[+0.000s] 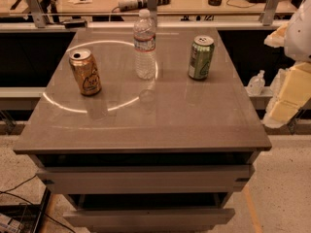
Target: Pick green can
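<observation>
The green can (200, 58) stands upright on the grey table top (146, 125), at its back right, with a green and pale patterned body and a silver top. My gripper (285, 103) shows as cream-coloured parts at the right edge of the view. It hangs beside the table's right side, to the right of the can and lower in the view, well apart from it and holding nothing that I can see.
A clear plastic water bottle (145, 44) stands at the back middle, left of the green can. A golden-brown can (85, 72) stands at the left. A long bench (170, 4) with tools runs behind the table. Two drawers (146, 181) are under the top.
</observation>
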